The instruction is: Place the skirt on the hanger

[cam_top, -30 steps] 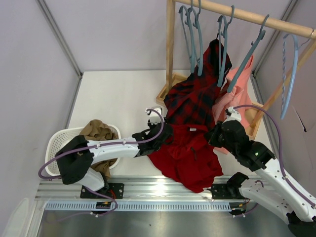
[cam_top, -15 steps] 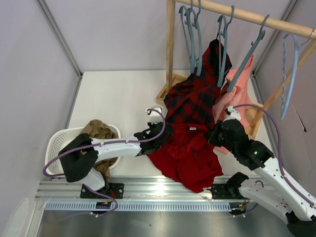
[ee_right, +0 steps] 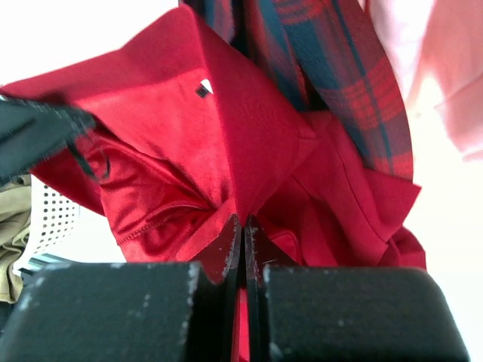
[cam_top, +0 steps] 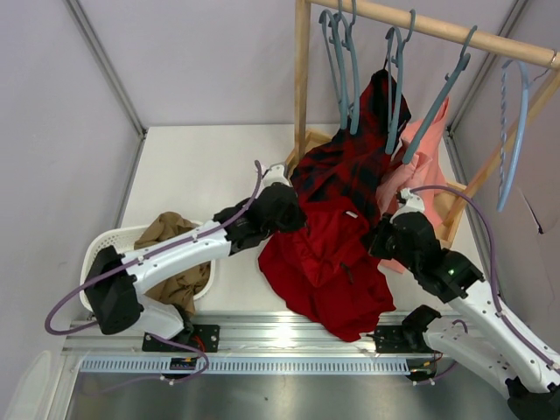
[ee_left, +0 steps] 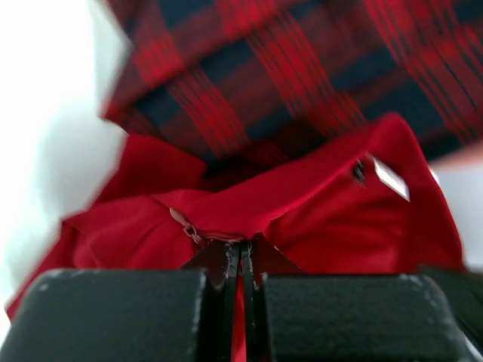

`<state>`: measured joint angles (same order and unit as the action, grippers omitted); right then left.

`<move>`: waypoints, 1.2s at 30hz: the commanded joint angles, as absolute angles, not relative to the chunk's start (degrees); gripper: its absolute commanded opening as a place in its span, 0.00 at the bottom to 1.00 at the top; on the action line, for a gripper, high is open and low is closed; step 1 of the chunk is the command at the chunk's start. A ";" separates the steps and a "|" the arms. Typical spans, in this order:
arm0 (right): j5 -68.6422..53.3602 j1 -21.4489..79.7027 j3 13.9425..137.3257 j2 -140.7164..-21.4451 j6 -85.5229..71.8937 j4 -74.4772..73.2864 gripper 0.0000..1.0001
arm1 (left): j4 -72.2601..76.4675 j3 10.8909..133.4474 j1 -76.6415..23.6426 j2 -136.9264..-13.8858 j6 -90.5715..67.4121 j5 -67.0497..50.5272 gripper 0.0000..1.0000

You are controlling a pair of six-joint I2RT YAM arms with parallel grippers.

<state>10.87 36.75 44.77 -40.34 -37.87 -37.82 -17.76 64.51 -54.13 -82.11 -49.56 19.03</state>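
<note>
- From the top camera you cannot see the fingertips of either arm: the left gripper [cam_top: 282, 210] and the right gripper [cam_top: 382, 240] both end in the folds of the skirt [cam_top: 328, 267].
- The wrist cameras show them better. The left gripper is pressed together on a fold of red cloth, just beside a zipper [ee_left: 183, 223]. The right gripper pinches another red fold in the same way.
- The far edge of the skirt is held up in front of the plaid garment [cam_top: 348, 171], so you can see it there.
- The skirt lies on the near half of the table [cam_top: 201, 166], between the two grippers. It is raised where they hold it.
- Its long axis runs from far to near. The end with the white label [cam_top: 350, 214] points toward the rack, and the near tip lies over the metal base rail [cam_top: 245, 328].
- The hanger [cam_top: 440, 94] hangs tilted by its hook on the wooden bar [cam_top: 455, 35], among others alike, well apart from the skirt.
- The table is white and the walls are pale lilac. A white basket [cam_top: 98, 254] with a tan garment [cam_top: 171, 229] stands at the left. A pink garment [cam_top: 423, 166] hangs just beside the plaid one.
</note>
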 commanded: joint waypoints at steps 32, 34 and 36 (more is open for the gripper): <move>-7.29 43.67 59.93 -42.17 -28.47 -35.43 0.69 | -26.02 49.49 -39.47 -62.85 -49.40 -13.18 0.00; -5.02 49.96 62.56 -44.55 -28.74 -33.24 0.69 | -26.28 49.04 -38.59 -62.40 -48.61 -13.10 0.00; 2.95 55.61 64.15 -49.11 -28.92 -31.56 0.69 | -26.19 48.08 -37.97 -61.70 -48.17 -13.09 0.00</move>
<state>-2.35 49.06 60.75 -44.16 -28.86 -36.29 -26.22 49.06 -39.11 -64.05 -50.46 -12.25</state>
